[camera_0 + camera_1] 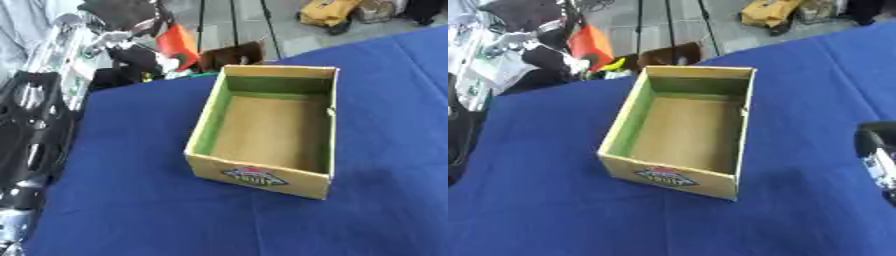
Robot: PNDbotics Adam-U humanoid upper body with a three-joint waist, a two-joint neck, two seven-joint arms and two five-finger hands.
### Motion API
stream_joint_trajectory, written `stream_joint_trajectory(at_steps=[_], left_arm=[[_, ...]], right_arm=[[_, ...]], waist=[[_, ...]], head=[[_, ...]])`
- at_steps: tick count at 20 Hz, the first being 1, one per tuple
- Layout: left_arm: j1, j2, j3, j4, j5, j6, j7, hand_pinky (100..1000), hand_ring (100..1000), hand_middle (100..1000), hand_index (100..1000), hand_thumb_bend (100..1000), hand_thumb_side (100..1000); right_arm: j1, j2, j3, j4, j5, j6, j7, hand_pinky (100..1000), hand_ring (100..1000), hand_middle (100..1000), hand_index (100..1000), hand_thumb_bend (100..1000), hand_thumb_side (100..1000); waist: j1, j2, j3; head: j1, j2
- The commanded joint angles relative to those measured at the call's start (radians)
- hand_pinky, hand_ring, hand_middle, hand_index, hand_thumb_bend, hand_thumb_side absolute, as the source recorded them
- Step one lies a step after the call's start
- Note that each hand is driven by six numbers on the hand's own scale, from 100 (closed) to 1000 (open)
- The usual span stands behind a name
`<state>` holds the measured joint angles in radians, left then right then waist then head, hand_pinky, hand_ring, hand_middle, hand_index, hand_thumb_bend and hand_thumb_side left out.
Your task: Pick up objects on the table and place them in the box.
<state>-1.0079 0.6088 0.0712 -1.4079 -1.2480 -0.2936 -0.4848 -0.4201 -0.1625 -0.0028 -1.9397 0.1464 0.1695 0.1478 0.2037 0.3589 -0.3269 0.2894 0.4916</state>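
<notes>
Your main hazard is the cardboard box (267, 131) itself — it sits open-topped near the middle of the blue-covered counter (131, 200), and any arm sweeping in low from 9 o'clock or 3 o'clock could catch a side wall and slide or tip it, since it looks light and holds nothing. A second hazard: no loose object shows on the blue cloth in either view, so you may reach toward clutter past the far edge at 11 o'clock that is not on the counter at all. Confirm a target before moving.

The box is tan card with a green-tinted inner left wall, a bare brown floor and a printed red-and-white label on its near face; it lies askew, its long axis running roughly from 6 to 12 o'clock.

The left arm (31, 135) stands at the 9 o'clock edge of the left eye view — its robot hand is seen at the upper left, near the orange object. At 3 o'clock in the right eye view a dark part, probably the right robot hand (877, 150), shows; you cannot tell its finger state.
</notes>
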Motion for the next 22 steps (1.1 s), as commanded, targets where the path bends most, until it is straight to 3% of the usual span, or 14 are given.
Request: stream_joint_trajectory(at_steps=[1,8,16,22], left_arm=[[-0.031,0.009,0.012,-0.024,-0.016,0.037,0.047,100,396,441,563,189,754],[-0.057,-0.034,-0.017,-0.031,0.0,0.053,0.139,100,389,432,562,232,738],[-0.059,-0.083,-0.062,-0.015,0.004,0.007,0.224,100,387,431,561,243,738],[-0.012,-0.158,-0.077,0.032,-0.03,-0.04,0.208,100,380,428,560,259,715]], right_arm=[[-0.016,0.001,0.006,-0.021,-0.007,-0.002,0.007,853,792,501,703,253,492],[-0.021,0.001,0.017,-0.019,-0.009,-0.002,0.024,854,793,501,703,260,486],[-0.024,-0.004,0.016,-0.015,-0.006,0.0,0.029,855,794,501,703,265,484],[-0.025,-0.012,0.005,-0.013,0.004,0.011,0.01,855,795,501,703,272,480]], waist=[[-0.003,-0.016,-0.008],[0.01,-0.003,-0.043],[0.014,0.006,-0.051],[0.014,0.016,-0.038]], head=[[0.015,0.007],[0.036,0.004],[0.043,0.008],[0.036,0.008]])
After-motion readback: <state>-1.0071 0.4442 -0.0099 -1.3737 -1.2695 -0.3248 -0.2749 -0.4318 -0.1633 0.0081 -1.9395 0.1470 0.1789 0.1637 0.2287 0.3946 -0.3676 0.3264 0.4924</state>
